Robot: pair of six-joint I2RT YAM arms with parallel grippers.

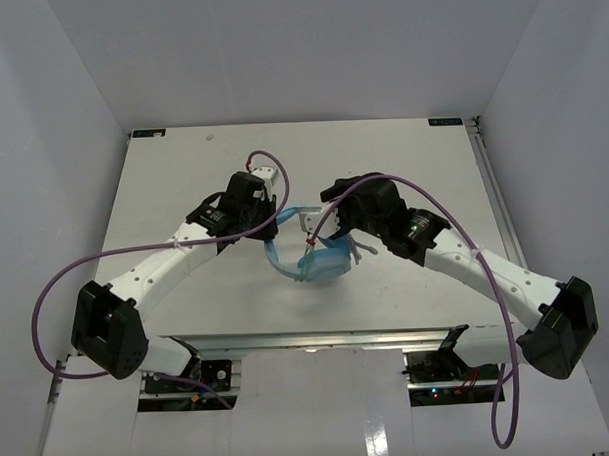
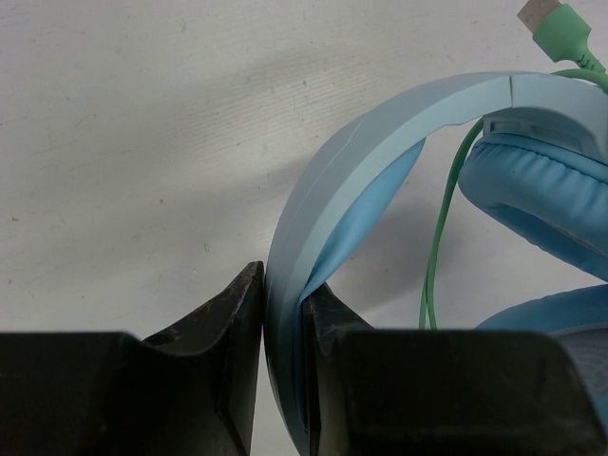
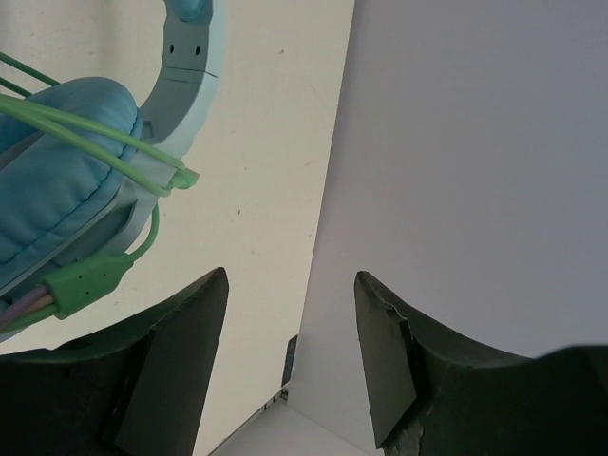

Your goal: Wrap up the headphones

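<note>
The light blue headphones (image 1: 321,261) are held above the table between my two arms. My left gripper (image 1: 274,225) is shut on the curved headband (image 2: 380,128), which passes between its fingers (image 2: 283,285). An earcup (image 2: 546,195) and the thin pale-green cord (image 2: 439,237) lie to the right, with the cord's plug (image 2: 560,28) at the top right. My right gripper (image 1: 318,223) is open and empty (image 3: 290,285), tilted up beside the other earcup (image 3: 57,185). Loops of cord (image 3: 95,142) lie over that earcup, with a green block on the cord (image 3: 85,280) by the left finger.
The white table (image 1: 183,182) sits inside white enclosure walls (image 3: 475,142). Thick purple robot cables (image 1: 47,297) arc off both arms. A metal rail (image 1: 488,182) runs along the table's right edge.
</note>
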